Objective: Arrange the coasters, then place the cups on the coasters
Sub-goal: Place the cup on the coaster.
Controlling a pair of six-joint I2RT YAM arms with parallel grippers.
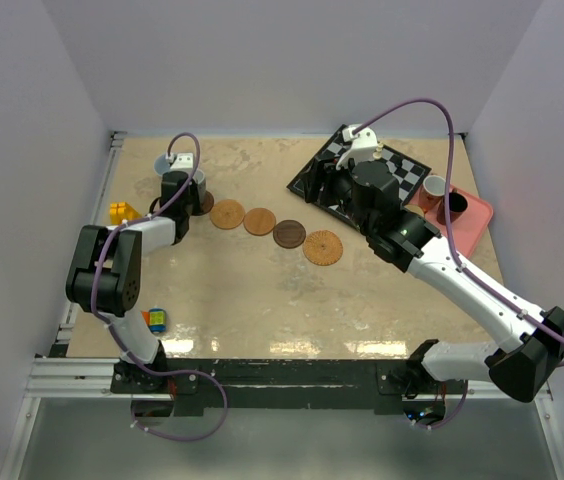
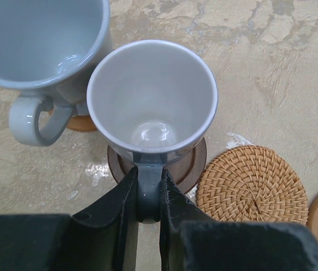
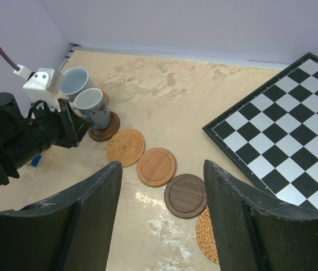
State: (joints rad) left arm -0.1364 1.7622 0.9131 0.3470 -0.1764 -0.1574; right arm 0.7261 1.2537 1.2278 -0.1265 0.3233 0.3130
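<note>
Grey-white cup: handle pinched between left jaws.

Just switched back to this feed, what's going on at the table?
The left tool is shut on the handle of a grey-white ceramic mug standing on a dark brown round coaster. Beside it a pale blue mug sits on a tan wooden coaster. The row's other four coasters, starting with a woven rattan disc, are bare. The right tool hangs open and empty. A white cup and a black cup wait in the pink tray.
</note>
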